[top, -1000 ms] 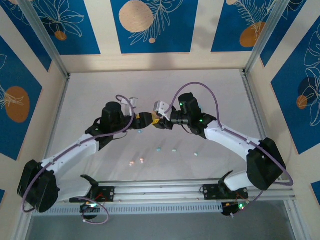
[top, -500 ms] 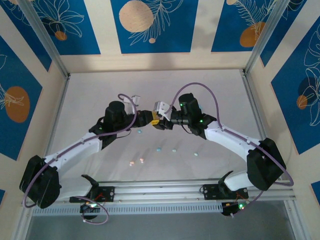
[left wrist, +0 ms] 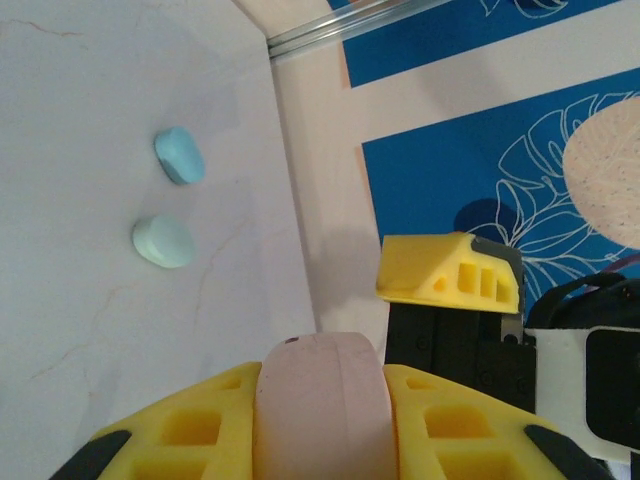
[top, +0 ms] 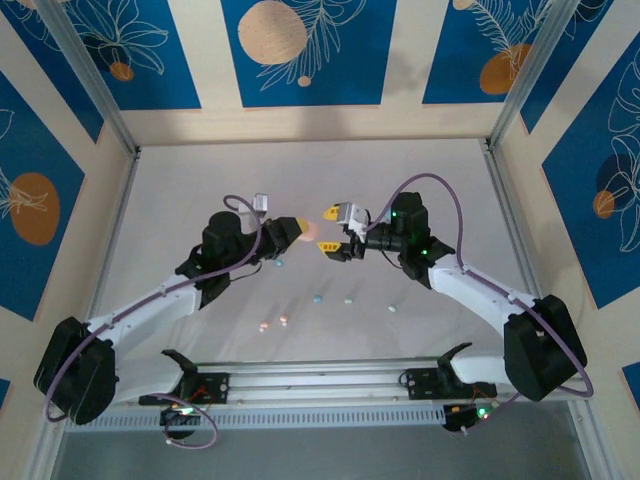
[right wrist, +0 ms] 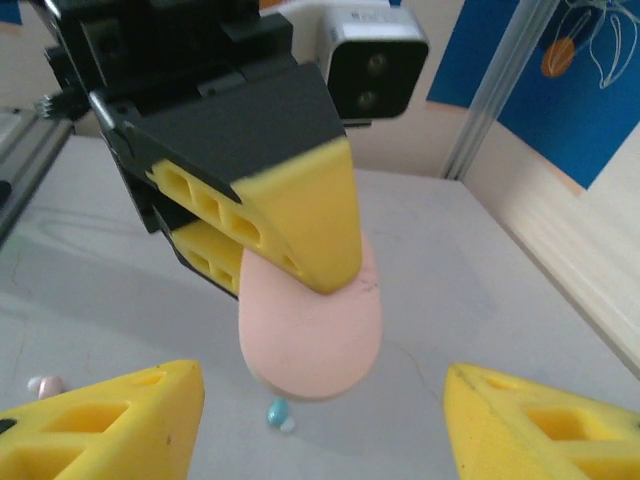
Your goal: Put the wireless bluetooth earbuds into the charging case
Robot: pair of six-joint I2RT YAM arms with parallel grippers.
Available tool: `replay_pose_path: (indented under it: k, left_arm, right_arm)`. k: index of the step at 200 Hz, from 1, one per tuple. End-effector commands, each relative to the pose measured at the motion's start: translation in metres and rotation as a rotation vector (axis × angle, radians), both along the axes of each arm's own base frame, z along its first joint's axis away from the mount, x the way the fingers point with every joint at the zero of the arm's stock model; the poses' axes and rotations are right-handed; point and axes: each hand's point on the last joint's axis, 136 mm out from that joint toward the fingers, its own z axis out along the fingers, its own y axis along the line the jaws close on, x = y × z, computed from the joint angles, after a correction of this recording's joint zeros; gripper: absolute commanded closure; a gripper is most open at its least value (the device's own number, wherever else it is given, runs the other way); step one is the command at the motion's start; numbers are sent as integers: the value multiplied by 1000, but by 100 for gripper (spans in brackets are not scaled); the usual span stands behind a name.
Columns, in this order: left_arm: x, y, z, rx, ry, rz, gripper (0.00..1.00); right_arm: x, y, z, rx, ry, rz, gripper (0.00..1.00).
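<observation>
The pink charging case (top: 309, 230) hangs above the table's middle, closed, with my left gripper (top: 301, 230) shut on it. In the left wrist view the case (left wrist: 320, 420) sits between the yellow fingers (left wrist: 200, 425). My right gripper (top: 331, 229) stands open just right of the case, not touching it. From the right wrist the case (right wrist: 310, 335) hangs in the left gripper (right wrist: 287, 285), ahead of my spread right gripper (right wrist: 320, 425). Several earbuds lie below: two pink (top: 264, 326), (top: 284, 320), a light blue one (top: 318, 298), a mint one (top: 348, 299).
Another blue earbud (top: 280, 264) lies under the left gripper, and a pale one (top: 392, 308) lies toward the right. Aluminium posts and patterned walls (top: 300, 50) bound the white table (top: 200, 180). A rail (top: 320, 380) runs along the near edge.
The left gripper has shut on the pink case. The right gripper has opened, let go of it and drawn back to the right.
</observation>
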Motion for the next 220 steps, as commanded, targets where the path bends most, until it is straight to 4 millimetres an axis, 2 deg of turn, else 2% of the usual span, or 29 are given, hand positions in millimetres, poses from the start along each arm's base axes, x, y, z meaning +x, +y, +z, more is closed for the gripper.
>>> replay_pose_path:
  k: [1,21,41,90,122,161,197,220]
  left_arm:
    - [-7,-5,36,-99,-36,-34,93]
    - [-7,-8,41,-110,-41,-49,93]
    - [-7,-10,42,-115,-37,-60,92]
    - [-8,-12,49,-142,-53,-66,92]
    - [-8,-12,52,-143,-65,-66,92]
    - [-8,-13,52,-139,-68,-71,92]
    - [-9,-13,51,-127,-74,-75,91]
    - [-10,-13,53,-128,-80,-76,87]
  right_arm:
    - [-1,8,27,59,-51,54,36]
    - [5,12,30,70,-49,55,37]
    - [8,15,32,86,-37,61,46]
    - [5,18,22,50,-1,115,40]
    - [5,17,16,32,37,124,42]
    - [7,17,19,43,63,122,52]
    - [8,18,21,48,75,122,57]
    - [9,17,23,54,87,125,61]
